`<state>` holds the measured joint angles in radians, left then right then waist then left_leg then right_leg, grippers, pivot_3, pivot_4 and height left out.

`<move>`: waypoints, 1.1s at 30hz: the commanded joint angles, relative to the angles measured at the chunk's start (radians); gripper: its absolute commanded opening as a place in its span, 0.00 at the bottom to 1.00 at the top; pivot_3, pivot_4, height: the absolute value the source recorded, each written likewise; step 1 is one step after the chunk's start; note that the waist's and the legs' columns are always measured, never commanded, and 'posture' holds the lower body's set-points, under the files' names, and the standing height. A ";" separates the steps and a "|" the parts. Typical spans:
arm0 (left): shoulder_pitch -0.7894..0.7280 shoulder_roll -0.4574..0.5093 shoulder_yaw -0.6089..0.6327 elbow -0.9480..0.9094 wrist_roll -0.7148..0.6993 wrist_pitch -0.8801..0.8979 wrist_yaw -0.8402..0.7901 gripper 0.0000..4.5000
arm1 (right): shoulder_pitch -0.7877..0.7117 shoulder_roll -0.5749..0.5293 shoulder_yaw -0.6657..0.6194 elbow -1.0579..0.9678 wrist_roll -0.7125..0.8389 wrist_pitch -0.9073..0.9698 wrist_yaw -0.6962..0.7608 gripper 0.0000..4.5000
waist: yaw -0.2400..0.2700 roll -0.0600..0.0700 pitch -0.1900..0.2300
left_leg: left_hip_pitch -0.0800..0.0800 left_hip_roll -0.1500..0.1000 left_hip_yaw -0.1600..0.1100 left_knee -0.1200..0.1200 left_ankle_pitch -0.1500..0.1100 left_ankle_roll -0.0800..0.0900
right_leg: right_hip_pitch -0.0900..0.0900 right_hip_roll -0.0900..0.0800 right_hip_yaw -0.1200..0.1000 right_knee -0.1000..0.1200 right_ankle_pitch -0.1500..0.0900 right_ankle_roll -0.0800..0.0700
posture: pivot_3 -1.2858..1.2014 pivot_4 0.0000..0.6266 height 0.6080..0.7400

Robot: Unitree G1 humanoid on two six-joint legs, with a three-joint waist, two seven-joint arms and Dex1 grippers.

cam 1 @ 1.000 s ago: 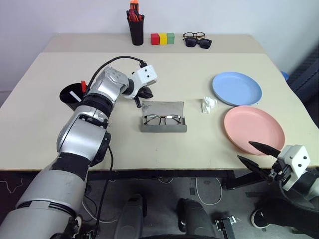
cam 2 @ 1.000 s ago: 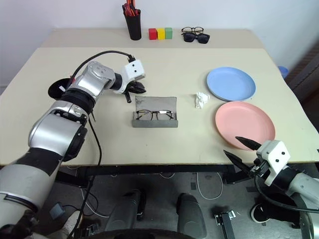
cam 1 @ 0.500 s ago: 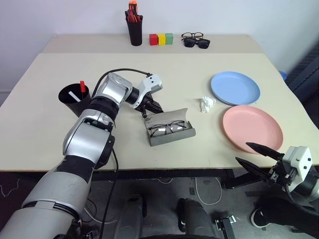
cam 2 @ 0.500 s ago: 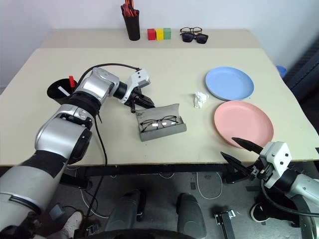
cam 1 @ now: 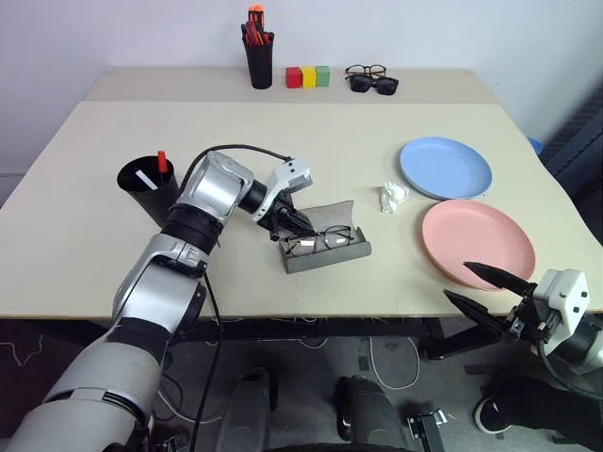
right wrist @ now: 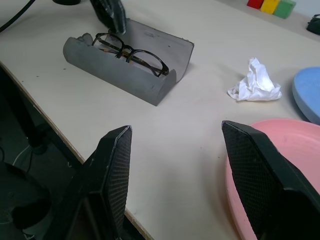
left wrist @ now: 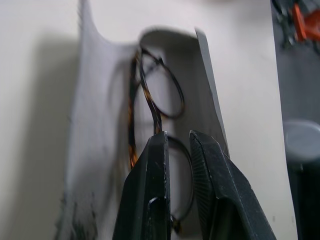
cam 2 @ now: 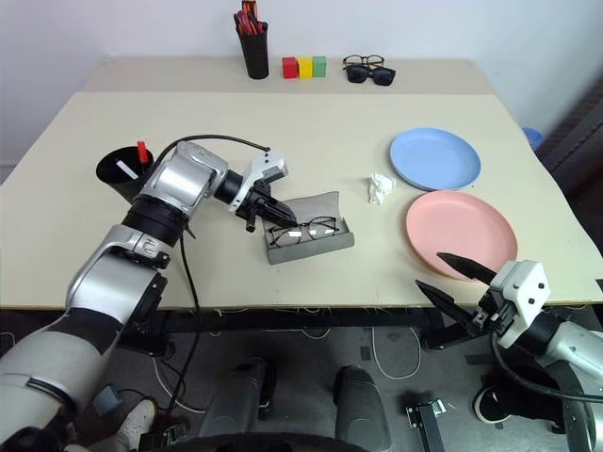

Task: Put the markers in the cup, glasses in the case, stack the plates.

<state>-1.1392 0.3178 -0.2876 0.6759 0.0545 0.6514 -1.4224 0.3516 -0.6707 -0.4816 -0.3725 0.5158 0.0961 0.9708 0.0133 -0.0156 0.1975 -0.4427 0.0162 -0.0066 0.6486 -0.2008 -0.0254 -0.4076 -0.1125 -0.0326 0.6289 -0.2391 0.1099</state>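
The grey case point(cam 1: 328, 260) lies open mid-table, skewed, with the round black-framed glasses point(cam 1: 316, 242) inside it. My left gripper point(cam 1: 302, 227) is shut, its tips point(left wrist: 177, 135) down at the case's left end beside the glasses; I cannot tell whether they touch. The black cup point(cam 1: 146, 190) at the left holds the red-capped marker point(cam 1: 161, 161) and the white marker point(cam 1: 143, 179). A blue plate point(cam 1: 446, 167) and a pink plate point(cam 1: 478, 243) lie side by side at the right. My right gripper point(cam 1: 457, 281) hangs open off the table's front edge, just in front of the pink plate.
A crumpled white paper point(cam 1: 393, 197) lies between the case and the blue plate. At the far edge stand a black pen holder point(cam 1: 258, 58) with red and orange markers, three coloured blocks point(cam 1: 308, 75) and two other pairs of glasses point(cam 1: 372, 77).
My left gripper came from behind the case toward me and turned down into its left end. The case swung askew, its left end nearer, its lid now half raised. The right arm stayed put.
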 commanded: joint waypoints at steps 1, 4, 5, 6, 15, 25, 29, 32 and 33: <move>-0.033 0.009 0.033 -0.019 -0.014 -0.060 0.080 0.15 | -0.003 -0.009 -0.007 -0.036 0.009 0.001 -0.010 0.65 | 0.000 0.000 0.000 | 0.000 0.000 0.000 0.000 0.000 0.000 | 0.000 0.000 0.000 0.000 0.000 0.000 | 0.52 0.24 1.00; -0.049 0.003 0.039 0.018 -0.002 -0.106 0.167 0.15 | -0.007 -0.008 -0.001 -0.031 0.003 -0.002 -0.011 0.65 | 0.000 0.000 0.000 | 0.000 0.000 0.000 -0.001 0.000 0.000 | 0.000 0.000 0.000 0.000 0.000 0.000 | 0.52 0.24 1.00; -0.054 0.001 0.037 0.028 0.002 -0.119 0.190 0.15 | -0.008 -0.008 0.001 -0.029 0.003 -0.003 -0.011 0.65 | 0.000 0.000 0.000 | 0.000 0.000 0.000 -0.001 0.000 0.000 | 0.000 0.000 0.000 0.000 0.000 0.000 | 0.52 0.24 1.00; -0.057 -0.001 0.025 0.044 0.024 -0.160 0.238 0.15 | -0.011 -0.008 0.003 -0.026 0.002 -0.004 -0.011 0.65 | 0.000 0.000 0.000 | 0.000 0.000 0.000 -0.001 0.000 0.000 | 0.000 0.000 0.000 0.000 0.000 0.000 | 0.52 0.24 1.00; -0.057 -0.023 -0.064 0.182 0.163 -0.441 0.451 0.15 | -0.032 -0.006 0.020 -0.023 0.001 -0.003 -0.023 0.65 | 0.001 0.000 0.000 | 0.000 0.000 0.001 0.000 0.000 0.000 | 0.000 0.000 0.000 0.000 0.000 0.000 | 0.52 0.24 1.00; -0.060 -0.049 -0.013 0.153 0.016 -0.109 0.145 0.15 | -0.025 -0.006 0.019 -0.034 0.003 0.002 -0.035 0.65 | 0.000 0.000 0.000 | 0.000 0.000 0.001 0.000 0.000 0.000 | 0.000 0.000 0.000 0.000 0.000 0.000 | 0.52 0.24 1.00; -0.047 -0.024 -0.026 0.042 -0.052 0.103 0.024 0.15 | -0.025 -0.008 0.019 -0.034 0.004 0.003 -0.039 0.65 | -0.001 0.000 0.000 | 0.000 0.000 0.001 -0.001 0.000 0.000 | 0.000 0.000 0.000 0.000 0.000 0.000 | 0.52 0.24 1.00; -0.016 0.002 -0.062 -0.075 -0.089 0.233 -0.027 0.15 | -0.028 -0.011 0.018 -0.035 0.005 0.006 -0.043 0.65 | -0.001 0.000 0.000 | 0.000 0.000 0.000 -0.001 0.000 0.000 | 0.000 0.000 0.000 0.000 0.000 0.000 | 0.52 0.24 1.00; 0.012 0.014 -0.092 -0.131 -0.090 0.255 -0.035 0.15 | -0.031 -0.012 0.019 -0.034 0.005 0.009 -0.045 0.65 | -0.002 0.001 0.000 | 0.000 0.000 0.000 -0.001 0.000 0.000 | 0.000 0.000 0.000 0.000 0.000 0.000 | 0.52 0.24 1.00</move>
<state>-1.1509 0.3232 -0.3475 0.6252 -0.0136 0.8567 -1.4308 0.3255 -0.6711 -0.4479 -0.3731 0.5143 0.1040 0.9315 0.0116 -0.0150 0.1972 -0.4427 0.0162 -0.0063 0.6478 -0.2010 -0.0250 -0.4078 -0.1125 -0.0325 0.6287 -0.2392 0.1099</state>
